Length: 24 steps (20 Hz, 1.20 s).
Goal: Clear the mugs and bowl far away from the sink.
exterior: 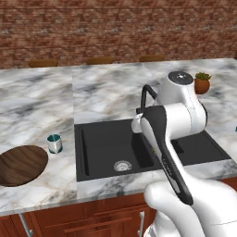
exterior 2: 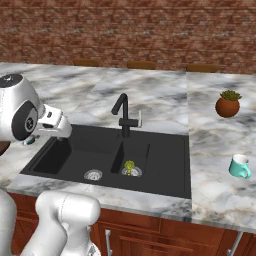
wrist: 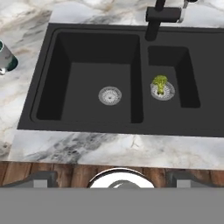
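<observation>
Nearest the hand camera, the gripper point(wrist: 112, 177) shows two dark fingertips point(wrist: 40, 178) set wide apart at the bottom edge, with nothing between them; it hangs over the near marble lip of the counter point(wrist: 131, 151), looking down into the sink point(wrist: 78, 65). Below that lip run the reddish wooden cabinet fronts point(exterior: 92, 217).

Both black basins lie side by side from left to right along the counter: the large left basin has a round steel drain point(wrist: 110, 95), and the smaller right one holds a small green broccoli floret point(wrist: 160, 83) sitting on its drain. An angular black faucet point(exterior 2: 125, 116) stands at the far rim between the basins.

One teal mug point(exterior: 54, 144) stands upright on the marble just left of the sink, its mouth facing up. Further left, the wide dark wooden bowl point(exterior: 21, 164) lies open side up near the front edge, just beside that mug without touching it. A second teal mug point(exterior 2: 240, 166) sits on the counter right of the sink, upright with its pale opening facing up and its handle to the right. A terracotta plant pot point(exterior 2: 227, 105) stands further back on the right.

Broad bare marble stretches behind the sink to the brick wall point(exterior 2: 128, 30) and out past both ends.
</observation>
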Available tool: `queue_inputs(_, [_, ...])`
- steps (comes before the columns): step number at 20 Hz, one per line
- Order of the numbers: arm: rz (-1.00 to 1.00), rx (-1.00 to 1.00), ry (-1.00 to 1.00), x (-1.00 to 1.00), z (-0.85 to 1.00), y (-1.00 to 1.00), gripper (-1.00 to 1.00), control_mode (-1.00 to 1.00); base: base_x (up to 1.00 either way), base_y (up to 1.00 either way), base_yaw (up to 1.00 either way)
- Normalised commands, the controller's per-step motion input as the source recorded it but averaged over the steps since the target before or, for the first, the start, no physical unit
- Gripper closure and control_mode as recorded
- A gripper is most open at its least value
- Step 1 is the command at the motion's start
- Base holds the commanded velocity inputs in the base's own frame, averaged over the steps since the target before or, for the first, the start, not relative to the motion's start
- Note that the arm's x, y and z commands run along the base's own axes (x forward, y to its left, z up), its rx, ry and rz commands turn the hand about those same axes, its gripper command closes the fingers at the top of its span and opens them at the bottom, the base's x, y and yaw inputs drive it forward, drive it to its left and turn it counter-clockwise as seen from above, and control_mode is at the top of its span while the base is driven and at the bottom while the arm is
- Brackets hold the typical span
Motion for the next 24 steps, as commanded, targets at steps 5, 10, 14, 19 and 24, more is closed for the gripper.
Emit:
queue_inputs(5, [0.0,0.0,0.03,0.0,0.0,0.5,-1.0,-1.0,0.0,0.0,0.0])
queue_inputs(10, [0.0,-0.04,0.03,0.0,0.0,0.33,-1.0,-1.0,0.0,0.0,0.0])
queue_inputs(14, [0.0,-0.03,0.08,0.0,0.0,0.42,-1.0,-1.0,0.0,0.0,0.0])
queue_inputs(19, [0.0,-0.02,0.09,0.01,0.0,0.53,-1.0,-1.0,0.0,0.0,0.0])
queue_inputs(24, [0.02,0.0,0.07,0.0,-0.03,0.63,-1.0,-1.0,0.0,0.0,0.0])
